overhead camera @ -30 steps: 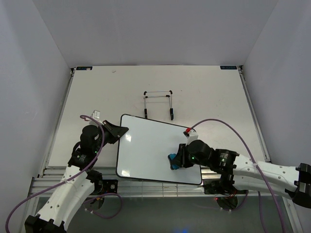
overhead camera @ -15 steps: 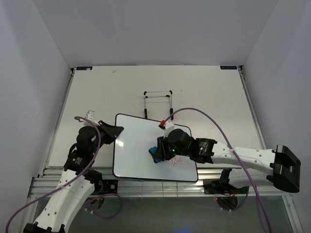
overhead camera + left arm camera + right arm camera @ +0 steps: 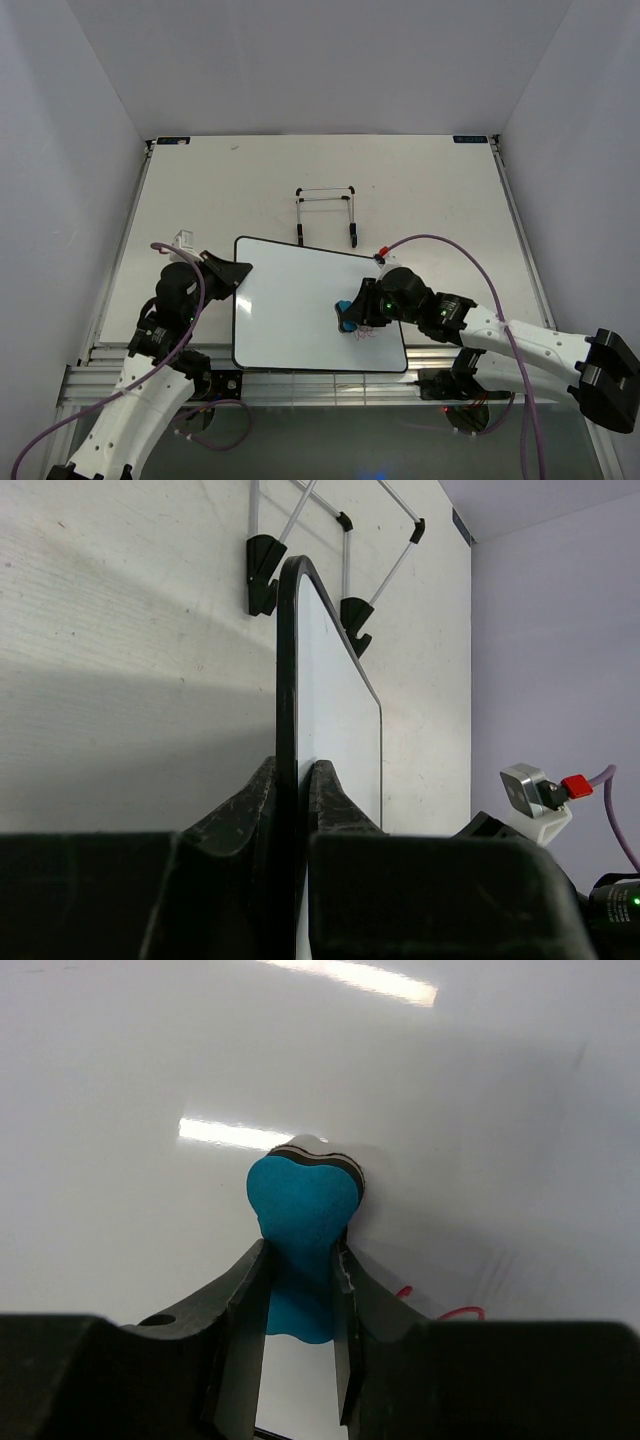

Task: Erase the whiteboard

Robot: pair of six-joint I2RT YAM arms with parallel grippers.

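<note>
White whiteboard (image 3: 290, 310), blue eraser (image 3: 303, 1210), red scribble (image 3: 462, 1312)

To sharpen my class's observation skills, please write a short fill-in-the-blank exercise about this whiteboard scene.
The left gripper clamps the whiteboard, whose rim is coloured ____.
The right gripper holds a ____ eraser.
The writing beside the eraser is ____.
Missing words: black, blue, red.

Both arms (image 3: 130, 410) white w/ blk joints (image 3: 178, 292), blk end effectors (image 3: 295, 780) (image 3: 300, 1260), purple cables (image 3: 435, 237).
</note>
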